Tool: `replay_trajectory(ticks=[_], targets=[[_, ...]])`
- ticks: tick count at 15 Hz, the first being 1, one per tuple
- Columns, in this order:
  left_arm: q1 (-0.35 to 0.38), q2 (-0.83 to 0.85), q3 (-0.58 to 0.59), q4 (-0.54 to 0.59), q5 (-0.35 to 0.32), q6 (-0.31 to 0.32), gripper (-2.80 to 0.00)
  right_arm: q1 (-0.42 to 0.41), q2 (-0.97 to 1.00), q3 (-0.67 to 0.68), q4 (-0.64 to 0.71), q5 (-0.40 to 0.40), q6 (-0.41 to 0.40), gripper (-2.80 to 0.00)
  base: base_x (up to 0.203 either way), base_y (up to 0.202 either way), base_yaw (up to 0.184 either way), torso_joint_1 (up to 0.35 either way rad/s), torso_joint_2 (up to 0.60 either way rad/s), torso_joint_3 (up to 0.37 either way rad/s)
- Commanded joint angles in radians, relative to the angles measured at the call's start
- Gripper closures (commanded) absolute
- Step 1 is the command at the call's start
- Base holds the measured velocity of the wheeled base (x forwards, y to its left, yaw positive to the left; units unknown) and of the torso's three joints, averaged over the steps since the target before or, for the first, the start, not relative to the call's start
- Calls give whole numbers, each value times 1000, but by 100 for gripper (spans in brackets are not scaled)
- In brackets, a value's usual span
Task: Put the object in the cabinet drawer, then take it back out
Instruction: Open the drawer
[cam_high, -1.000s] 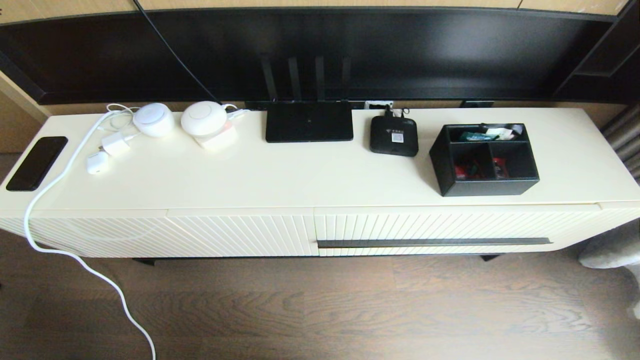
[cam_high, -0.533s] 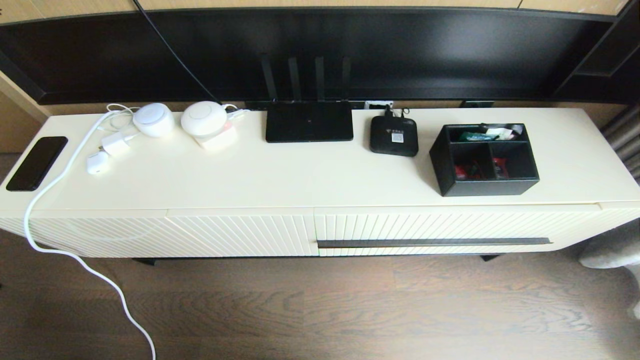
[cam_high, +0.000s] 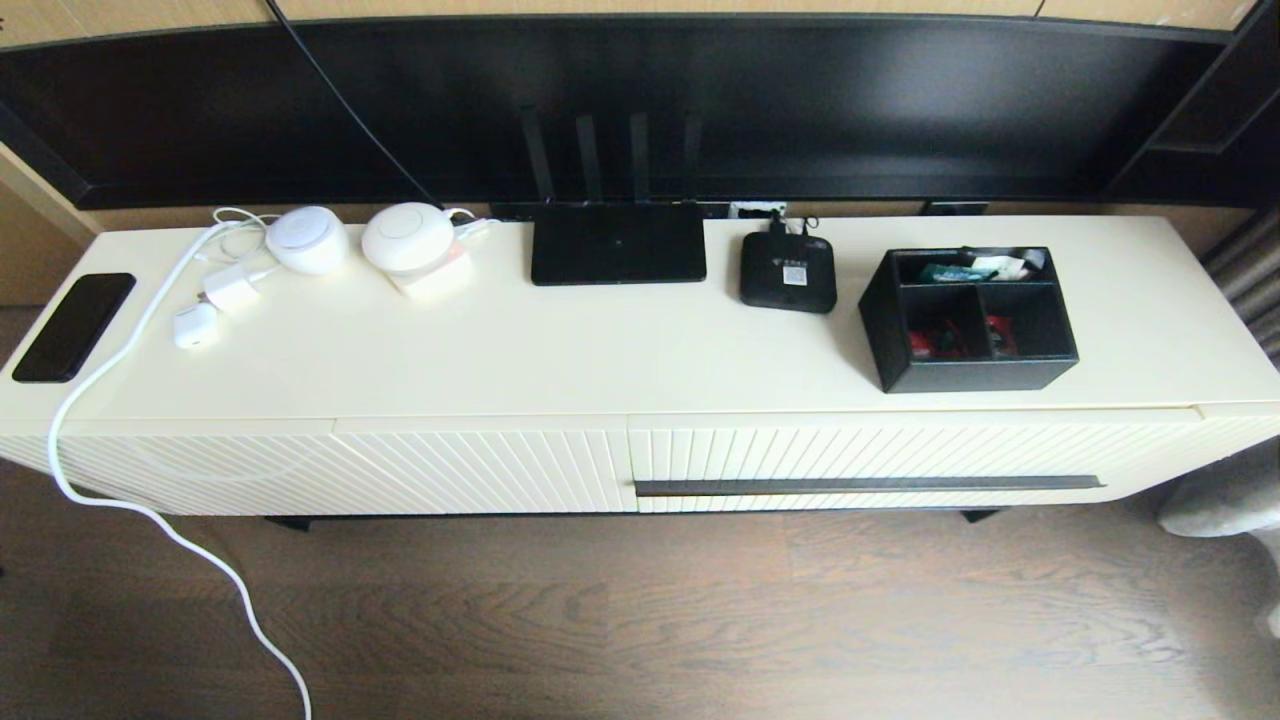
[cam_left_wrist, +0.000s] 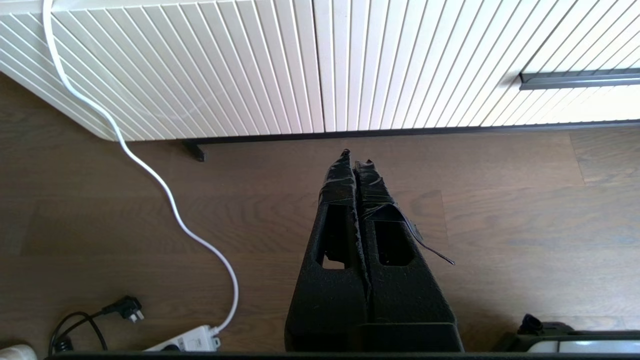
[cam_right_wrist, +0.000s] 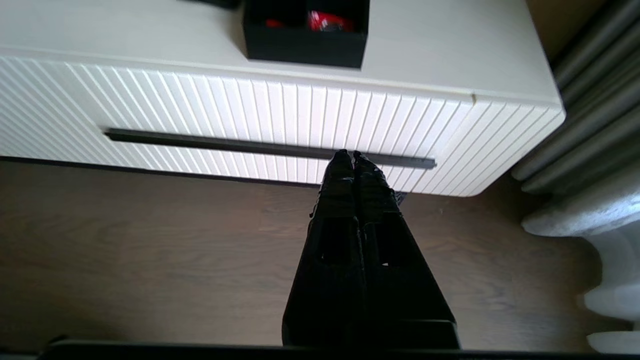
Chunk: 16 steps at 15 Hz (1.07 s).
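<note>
The black organiser box (cam_high: 968, 318) stands on the cabinet top at the right, near the front edge, with red and green packets in its compartments; its front wall shows in the right wrist view (cam_right_wrist: 305, 47). Below it the cabinet drawer (cam_high: 900, 455) is closed, its dark handle bar (cam_high: 868, 485) running along the ribbed front (cam_right_wrist: 260, 147). My right gripper (cam_right_wrist: 353, 154) is shut and empty, low over the floor in front of the handle bar. My left gripper (cam_left_wrist: 356, 159) is shut and empty, over the floor before the ribbed panel. Neither arm shows in the head view.
On the cabinet top sit a flat black router (cam_high: 618, 243), a small black device (cam_high: 788, 272), two white round devices (cam_high: 407, 236), chargers and a dark phone (cam_high: 72, 326). A white cable (cam_high: 150, 510) trails to a power strip (cam_left_wrist: 187, 342). Grey curtains (cam_right_wrist: 590, 125) hang at the right.
</note>
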Motion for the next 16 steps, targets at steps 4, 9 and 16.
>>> replay_trajectory(ticks=[4, 9, 16], targets=[[0, 2, 1, 0, 0, 0, 0, 2, 411, -449, 206, 26, -28, 0, 0, 0, 0, 0, 0, 0], [0, 2, 1, 0, 0, 0, 0, 31, 933, -751, 237, 2, -82, 0, 0, 0, 0, 0, 0, 0], [0, 2, 1, 0, 0, 0, 0, 171, 1493, -1124, 310, -100, -31, 0, 0, 0, 0, 0, 0, 0]])
